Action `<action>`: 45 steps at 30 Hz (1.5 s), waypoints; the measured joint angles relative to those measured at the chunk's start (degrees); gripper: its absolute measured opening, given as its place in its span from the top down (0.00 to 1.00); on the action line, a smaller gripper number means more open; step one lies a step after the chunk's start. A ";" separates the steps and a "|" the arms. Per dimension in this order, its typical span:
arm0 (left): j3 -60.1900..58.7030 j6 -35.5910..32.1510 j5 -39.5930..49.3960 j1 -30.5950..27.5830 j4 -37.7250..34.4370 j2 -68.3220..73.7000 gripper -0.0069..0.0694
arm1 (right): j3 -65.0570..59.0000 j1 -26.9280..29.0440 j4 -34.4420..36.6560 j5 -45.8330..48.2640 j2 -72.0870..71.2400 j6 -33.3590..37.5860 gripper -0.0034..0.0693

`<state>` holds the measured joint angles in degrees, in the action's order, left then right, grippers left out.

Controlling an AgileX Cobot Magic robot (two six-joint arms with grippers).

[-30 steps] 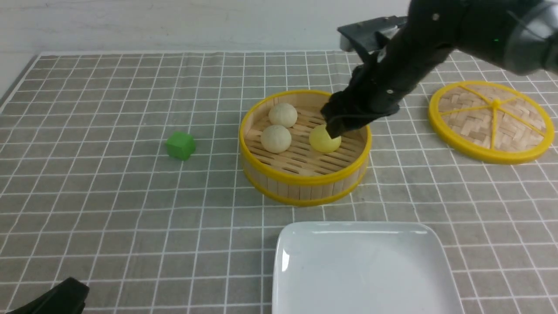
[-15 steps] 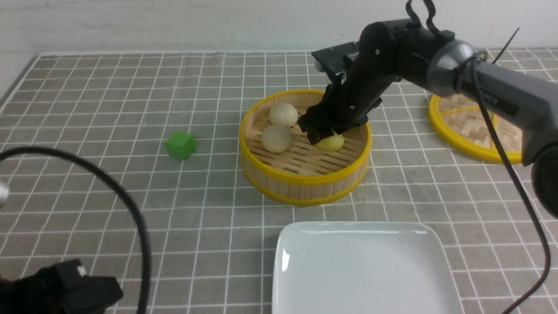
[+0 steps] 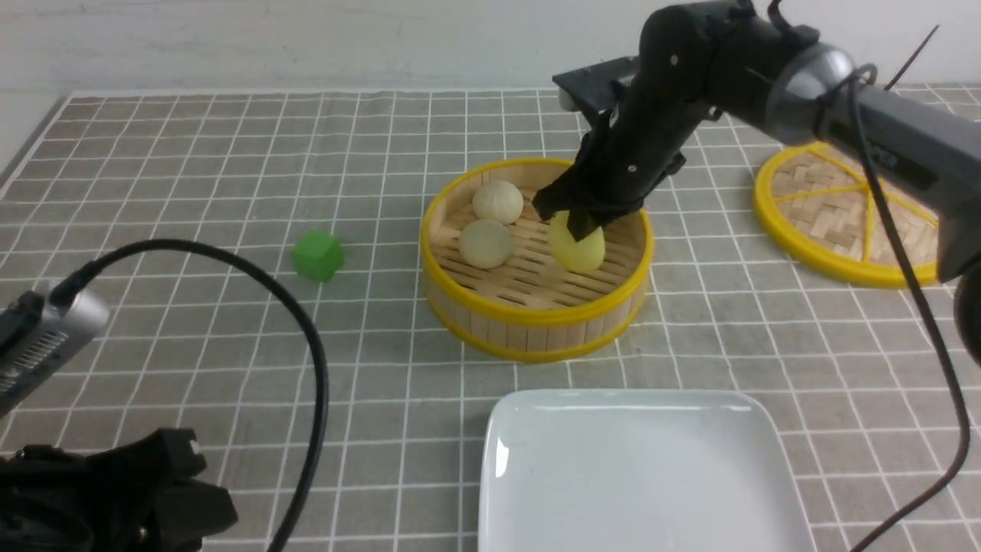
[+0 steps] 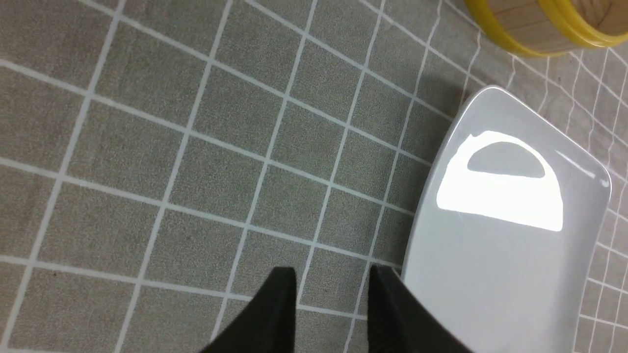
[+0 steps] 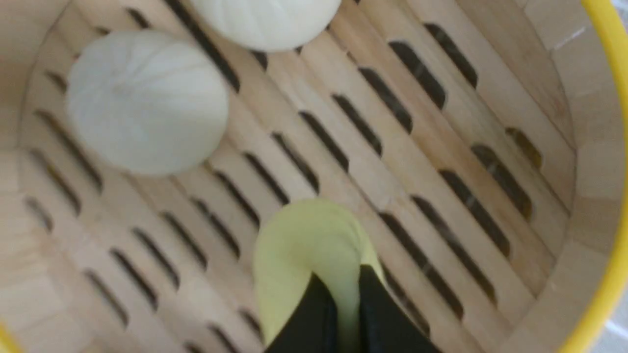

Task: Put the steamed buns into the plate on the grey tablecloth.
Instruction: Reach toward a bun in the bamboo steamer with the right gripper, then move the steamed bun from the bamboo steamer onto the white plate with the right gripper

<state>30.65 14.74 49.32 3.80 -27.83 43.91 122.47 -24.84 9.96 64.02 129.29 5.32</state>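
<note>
The yellow steamed bun (image 3: 584, 249) (image 5: 304, 240) is pinched between the fingers of my right gripper (image 3: 573, 222) (image 5: 347, 279), which is shut on it and squeezes it narrow, inside the bamboo steamer (image 3: 536, 314). Two cream-white steamed buns (image 3: 497, 201) (image 3: 485, 243) lie beside it on the steamer's slats, apart from the gripper. The white square plate (image 3: 644, 468) (image 4: 500, 255) rests empty on the grey tablecloth (image 3: 191, 153), nearer to me than the steamer. My left gripper (image 4: 333, 274) hangs open over the cloth well left of the plate, with nothing between its fingers.
A green cube (image 3: 317, 255) sits on the cloth left of the steamer. The round woven lid (image 3: 851, 215) lies at the far right. My left arm and its black cable (image 3: 306, 330) fill the near left corner.
My right gripper has shut on the yellow bun, which now looks squeezed and taller. The left arm and its cable have come further into view at the near left.
</note>
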 joint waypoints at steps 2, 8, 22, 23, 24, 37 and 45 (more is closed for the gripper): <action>0.00 -0.65 -0.68 0.00 0.08 0.00 0.60 | 2.24 0.00 0.00 4.70 -2.16 0.53 0.93; 0.04 -1.83 -2.47 0.00 1.83 0.00 0.60 | 3.66 0.00 0.32 7.31 -11.67 0.12 0.93; 0.04 -2.48 -4.18 0.00 2.36 0.00 0.60 | -44.69 0.00 4.32 5.61 -42.46 -3.61 0.93; 0.04 -3.03 -4.18 0.00 2.36 0.00 0.60 | -48.58 0.00 4.44 3.57 -43.05 -3.77 0.93; 0.04 -3.29 -4.18 0.00 2.36 0.00 0.60 | -50.70 0.00 4.44 2.18 -43.18 -3.77 0.93; 0.04 -7.87 -3.38 0.00 2.55 0.04 0.60 | -65.59 0.00 6.86 -16.19 -36.96 -3.77 0.63; 0.04 -9.59 -1.57 0.00 2.43 0.07 0.60 | -63.81 0.00 10.09 -13.46 -35.59 -3.77 0.39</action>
<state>30.69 5.15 47.75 3.80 -25.40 43.98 58.66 -24.84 20.05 50.56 93.70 1.54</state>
